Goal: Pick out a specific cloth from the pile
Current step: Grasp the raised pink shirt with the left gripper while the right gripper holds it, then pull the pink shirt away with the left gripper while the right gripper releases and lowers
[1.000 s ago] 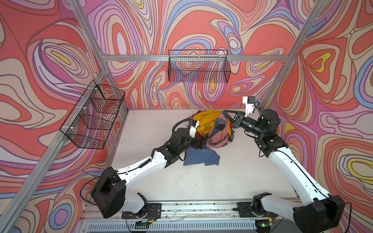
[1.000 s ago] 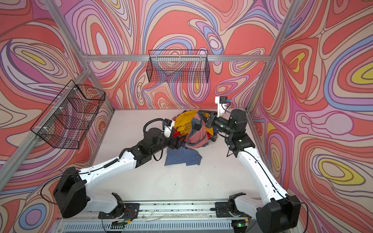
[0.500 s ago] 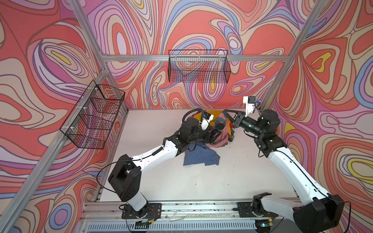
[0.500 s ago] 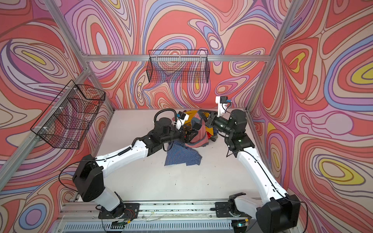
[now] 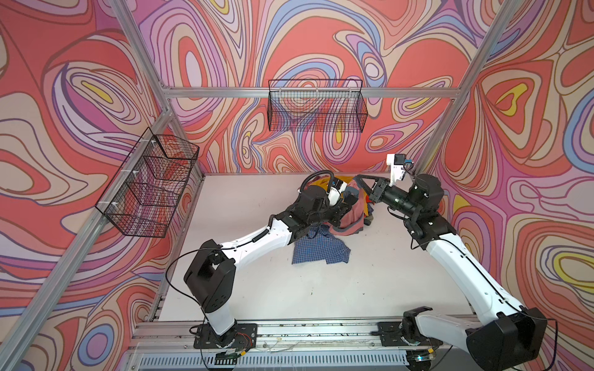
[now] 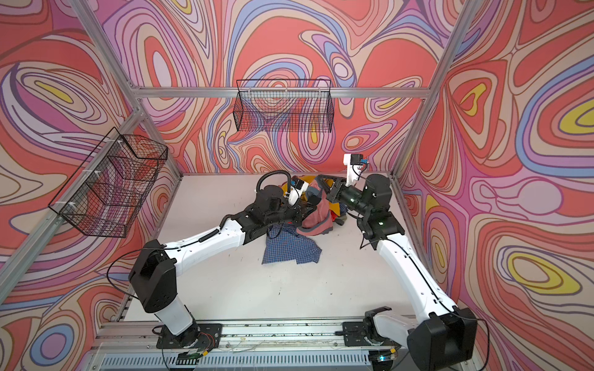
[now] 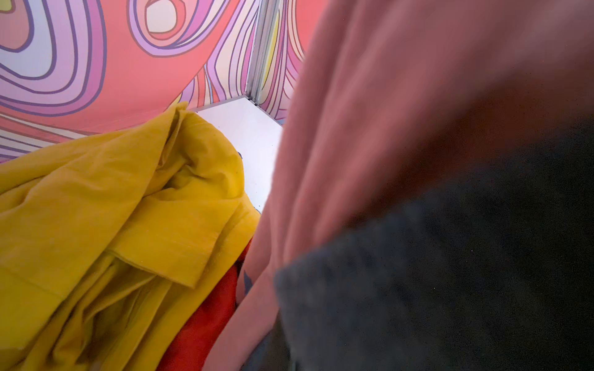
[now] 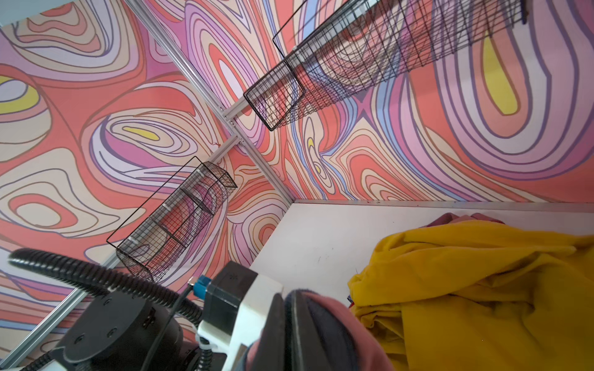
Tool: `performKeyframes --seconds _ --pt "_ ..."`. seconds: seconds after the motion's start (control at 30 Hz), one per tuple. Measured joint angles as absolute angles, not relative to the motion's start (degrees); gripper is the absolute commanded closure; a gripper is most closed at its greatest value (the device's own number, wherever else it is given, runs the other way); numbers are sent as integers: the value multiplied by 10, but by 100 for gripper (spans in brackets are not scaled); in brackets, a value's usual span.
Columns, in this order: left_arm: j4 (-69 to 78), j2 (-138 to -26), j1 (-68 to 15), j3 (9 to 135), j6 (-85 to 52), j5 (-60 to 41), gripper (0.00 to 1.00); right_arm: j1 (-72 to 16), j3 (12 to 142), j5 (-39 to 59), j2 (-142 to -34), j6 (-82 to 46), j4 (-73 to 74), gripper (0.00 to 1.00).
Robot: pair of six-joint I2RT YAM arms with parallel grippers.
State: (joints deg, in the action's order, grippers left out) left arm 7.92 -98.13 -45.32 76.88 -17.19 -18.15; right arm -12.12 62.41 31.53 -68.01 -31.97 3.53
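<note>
A white table (image 5: 257, 289) stands in a booth with walls of swirling red, pink and purple, with a back basket (image 5: 316, 106) of black wire on the far wall and a side basket (image 5: 151, 183) on the left wall. The pile (image 5: 366, 210) lies toward the table's back right. It includes a yellow garment (image 7: 112, 208), a red garment (image 7: 205, 321) and a blue checked shirt (image 5: 318, 252) spread flat at the front. The cloth (image 5: 352, 216), dusty pink with grey trim, hangs above the pile, and its lower end rests beside the checked shirt. The left arm reaches diagonally from the front rail, its wrist over the shirt. The left gripper (image 5: 346, 203) is closed into the cloth's side, with its fingertips hidden by fabric. The right arm runs up the right side and bends at the elbow, and its wrist turns back leftward. The right gripper (image 5: 357, 179) is clamped on the cloth's top edge, holding it up.
</note>
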Motion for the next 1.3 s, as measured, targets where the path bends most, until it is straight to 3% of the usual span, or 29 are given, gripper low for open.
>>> performKeyframes --seconds 0.07,0.1,0.23,0.3,0.37,0.5,0.67,0.9,1.13,1.3 --pt "78 -980 -453 769 -174 -180 100 -121 625 302 -680 -316 21 99" --pt "78 -979 -453 769 -176 -179 100 -121 625 294 -680 -313 14 92" --pt "79 -968 -453 768 -191 -178 100 -121 628 258 -680 -301 -14 51" --pt "79 -957 -454 768 -202 -174 100 -121 628 230 -680 -290 -35 36" --pt "79 -947 -455 768 -212 -170 100 -121 629 198 -679 -278 -59 27" --pt "79 -933 -466 768 -229 -162 100 -119 628 129 -675 -255 -107 19" --pt "79 -926 -496 764 -238 -144 100 -98 604 88 -661 -247 -126 17" --pt "77 -907 -507 741 -243 -112 100 -25 540 105 -660 -277 -120 24" --pt "74 -889 -513 737 -243 -95 100 12 469 202 -717 -337 -42 37" --pt "69 -886 -522 737 -243 -87 100 11 433 292 -778 -377 35 39"
